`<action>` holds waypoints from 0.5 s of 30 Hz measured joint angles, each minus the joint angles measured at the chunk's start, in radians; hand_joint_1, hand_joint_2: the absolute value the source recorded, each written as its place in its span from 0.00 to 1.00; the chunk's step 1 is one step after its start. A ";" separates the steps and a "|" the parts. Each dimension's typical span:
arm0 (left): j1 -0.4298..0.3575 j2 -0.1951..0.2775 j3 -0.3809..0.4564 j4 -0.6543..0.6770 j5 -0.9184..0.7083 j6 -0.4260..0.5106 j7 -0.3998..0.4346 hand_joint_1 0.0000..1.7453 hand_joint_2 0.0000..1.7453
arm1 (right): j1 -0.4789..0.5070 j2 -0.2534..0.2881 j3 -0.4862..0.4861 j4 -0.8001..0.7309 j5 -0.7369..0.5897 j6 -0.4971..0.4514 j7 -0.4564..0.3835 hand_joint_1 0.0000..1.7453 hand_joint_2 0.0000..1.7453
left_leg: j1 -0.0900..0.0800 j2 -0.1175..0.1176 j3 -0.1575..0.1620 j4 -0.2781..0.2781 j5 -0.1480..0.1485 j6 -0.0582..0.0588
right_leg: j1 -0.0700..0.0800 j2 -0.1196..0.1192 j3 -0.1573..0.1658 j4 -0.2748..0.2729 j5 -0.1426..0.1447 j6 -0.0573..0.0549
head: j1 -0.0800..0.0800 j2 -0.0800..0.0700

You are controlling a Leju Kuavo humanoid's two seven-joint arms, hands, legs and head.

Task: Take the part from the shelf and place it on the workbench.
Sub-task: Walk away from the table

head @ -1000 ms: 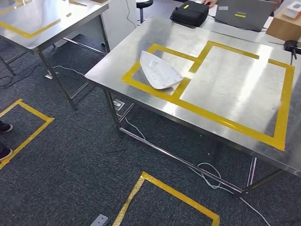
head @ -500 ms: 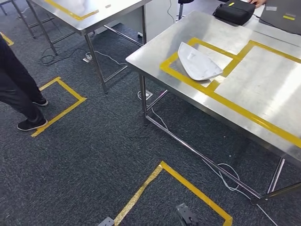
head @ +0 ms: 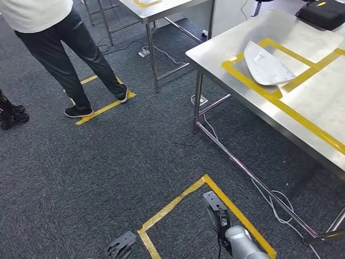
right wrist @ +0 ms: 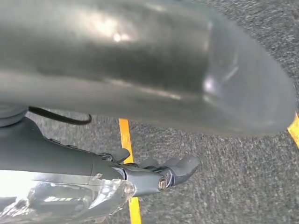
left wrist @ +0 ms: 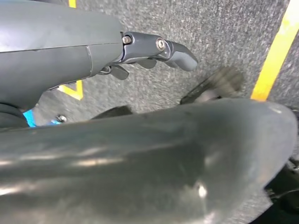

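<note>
Turning leftward has shifted the whole view; both the left robot hand (head: 121,245) and right robot hand (head: 215,213) hang spread and empty, the part (head: 266,65) already resting on the bench (head: 211,51) far ahead.

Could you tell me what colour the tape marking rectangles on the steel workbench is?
Yellow tape on the workbench, seen best in the head view.
</note>
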 joint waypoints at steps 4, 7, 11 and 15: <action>0.006 0.006 0.000 0.000 0.019 0.015 -0.003 0.00 0.00 | -0.011 0.009 0.022 -0.001 -0.002 0.001 0.022 0.00 0.00 | -0.010 -0.018 0.010 -0.068 0.012 0.033 | -0.008 -0.019 -0.019 0.005 0.012 0.021 | 0.000 0.000; 0.003 0.010 0.001 0.000 0.031 0.020 -0.007 0.00 0.00 | -0.013 0.014 0.038 -0.001 -0.002 0.001 0.032 0.00 0.00 | -0.003 -0.056 -0.020 -0.074 0.040 0.051 | -0.014 0.074 -0.068 0.140 -0.094 0.035 | 0.004 0.000; -0.001 0.013 0.003 0.000 0.042 0.020 -0.010 0.00 0.00 | -0.016 0.015 0.053 -0.001 -0.002 0.001 0.040 0.00 0.00 | 0.002 -0.111 -0.062 -0.071 0.076 0.046 | -0.016 0.106 -0.076 0.271 -0.130 0.043 | 0.005 0.000; -0.009 0.020 0.006 0.000 0.052 0.020 0.003 0.00 0.00 | -0.032 0.025 0.067 -0.001 -0.003 0.003 0.046 0.00 0.00 | 0.011 -0.158 -0.096 -0.058 0.101 0.020 | -0.032 0.175 0.088 0.032 -0.089 0.051 | 0.006 0.000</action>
